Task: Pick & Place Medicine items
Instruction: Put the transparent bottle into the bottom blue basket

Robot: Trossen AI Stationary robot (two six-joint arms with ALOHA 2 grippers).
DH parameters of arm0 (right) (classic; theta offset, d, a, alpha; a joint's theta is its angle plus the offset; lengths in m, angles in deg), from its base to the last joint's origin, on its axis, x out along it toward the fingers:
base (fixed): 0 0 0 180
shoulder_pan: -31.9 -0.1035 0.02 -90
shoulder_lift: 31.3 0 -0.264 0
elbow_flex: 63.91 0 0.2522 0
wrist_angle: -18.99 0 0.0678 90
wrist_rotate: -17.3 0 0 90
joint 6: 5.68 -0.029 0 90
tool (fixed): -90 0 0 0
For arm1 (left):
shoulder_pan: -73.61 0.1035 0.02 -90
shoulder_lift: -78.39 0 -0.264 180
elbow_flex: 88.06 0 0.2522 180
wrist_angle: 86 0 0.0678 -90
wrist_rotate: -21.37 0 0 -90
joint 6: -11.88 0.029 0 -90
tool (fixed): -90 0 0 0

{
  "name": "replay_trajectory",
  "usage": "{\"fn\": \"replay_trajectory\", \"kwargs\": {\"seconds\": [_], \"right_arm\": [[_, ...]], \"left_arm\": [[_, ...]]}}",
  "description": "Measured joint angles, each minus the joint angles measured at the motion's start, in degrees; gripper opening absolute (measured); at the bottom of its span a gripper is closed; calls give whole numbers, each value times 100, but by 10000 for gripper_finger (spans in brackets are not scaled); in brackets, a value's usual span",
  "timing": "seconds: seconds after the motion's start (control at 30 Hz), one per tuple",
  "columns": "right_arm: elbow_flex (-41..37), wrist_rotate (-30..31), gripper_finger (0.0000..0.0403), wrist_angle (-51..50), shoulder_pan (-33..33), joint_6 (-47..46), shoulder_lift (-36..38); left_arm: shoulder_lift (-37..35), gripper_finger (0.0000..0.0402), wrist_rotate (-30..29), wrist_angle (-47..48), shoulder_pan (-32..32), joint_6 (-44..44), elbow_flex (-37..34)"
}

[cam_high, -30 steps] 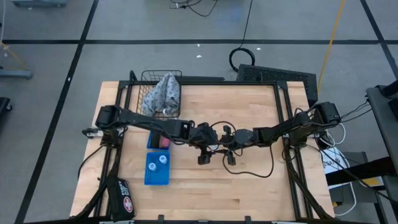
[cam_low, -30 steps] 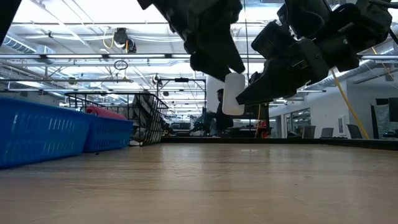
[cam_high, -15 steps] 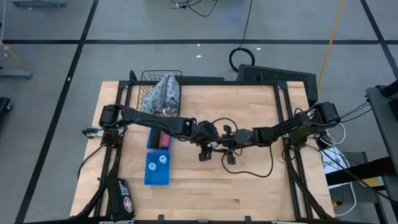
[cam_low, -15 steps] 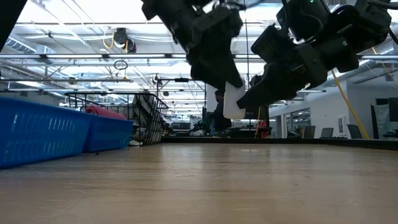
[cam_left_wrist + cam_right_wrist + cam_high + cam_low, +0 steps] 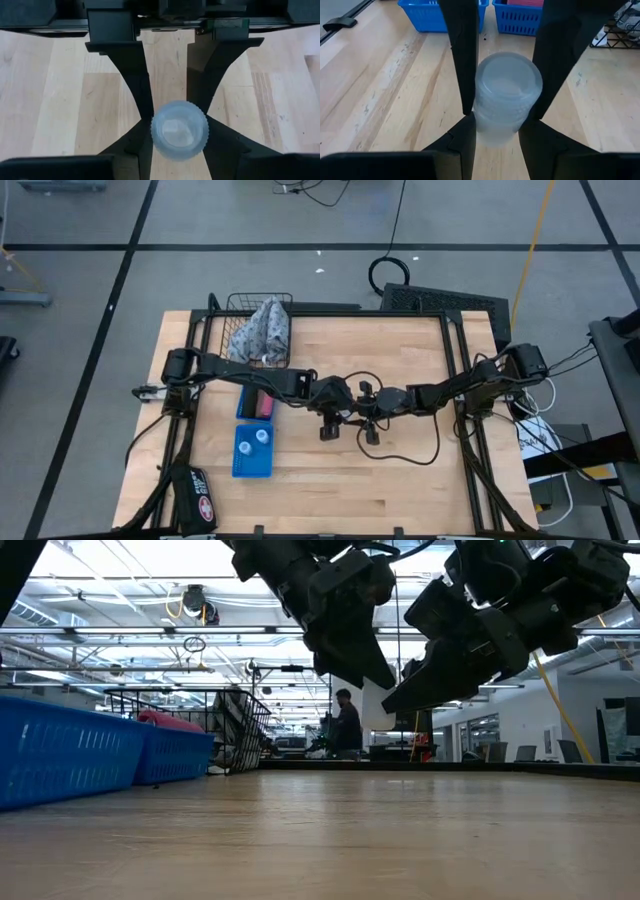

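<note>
A small white round bottle point(image 5: 376, 708) hangs above the middle of the table between my two grippers, which meet there. My left gripper point(image 5: 338, 416) comes at it from the table's left and from above. My right gripper point(image 5: 366, 412) comes from the right. Both are shut on the bottle. In the left wrist view the bottle's ridged cap point(image 5: 180, 129) faces the camera. In the low view the left fingers hide much of the bottle. Two more white bottles point(image 5: 252, 440) lie in the nearer blue tray, and a pink item point(image 5: 264, 409) in the farther one. My left gripper pinches the bottle's ridged cap point(image 5: 156, 134) between its two fingers, one on either side. The fingers slant down from the table's left. The bottle stands roughly upright, clear of the table. My right gripper pinches the bottle's body below the cap point(image 5: 496, 131) between its two fingers. They come from the table's right, slanting slightly down. The bottle is held clear of the table, cap up.
Two blue trays point(image 5: 240, 468) sit at the left, a wire basket point(image 5: 240, 305) with a grey cloth bundle point(image 5: 264, 328) at the far left, a black pouch point(image 5: 198, 498) at the near left corner. A person point(image 5: 346, 725) stands in the room beyond. Bare wood lies below the grippers.
My left gripper has moved a little down and toward the bottle, so its fingers now cover much of it in the low view. The bottle and my right gripper have stayed where they were.
</note>
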State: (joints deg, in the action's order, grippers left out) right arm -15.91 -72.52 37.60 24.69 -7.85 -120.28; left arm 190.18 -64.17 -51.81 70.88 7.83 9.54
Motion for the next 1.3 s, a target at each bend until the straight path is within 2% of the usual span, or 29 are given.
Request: {"fn": "replay_trajectory", "kwargs": {"seconds": [0.17, 0.3, 0.43, 0.53, 0.67, 0.8, 0.93, 1.03, 1.17, 1.23, 1.3], "right_arm": [[10, 42, 123, -41, 2, 11, -1], [26, 53, 142, 0, 4, 6, 36], [-55, -74, 163, -451, -7, -13, 63], [8, -46, 173, -432, 9, 9, 192], [-44, -30, 177, -703, 11, -11, 141], [9, -19, 172, -480, 22, -13, 176], [-13, -15, 169, -400, 34, 2, 153], [-2, -15, 169, -364, 65, -5, 167], [-10, 1, 166, -339, 81, -13, 161], [-7, 1, 165, -339, 81, -15, 163], [-9, 9, 165, -346, 81, -15, 163]], "left_arm": [[-122, 140, -21, 229, -4, 189, 0], [-476, 139, -152, 782, -106, 137, 0], [-840, 139, -210, 1320, -303, 16, -108], [-1193, 139, -471, 1261, -528, -259, -490], [-1943, 139, -868, 1191, -872, -1078, -1168], [-2664, 139, -1439, 1231, -1440, -2115, -1879], [-3258, 139, -1904, 1153, -2287, -3163, -2621], [-3424, 139, -2554, 1105, -3075, -3744, -3153], [-3429, 139, -3570, 902, -3989, -4036, -3536], [-3425, 140, -3895, 916, -4266, -4340, -3650], [-3429, 141, -3977, 853, -4366, -4710, -3754]]}}
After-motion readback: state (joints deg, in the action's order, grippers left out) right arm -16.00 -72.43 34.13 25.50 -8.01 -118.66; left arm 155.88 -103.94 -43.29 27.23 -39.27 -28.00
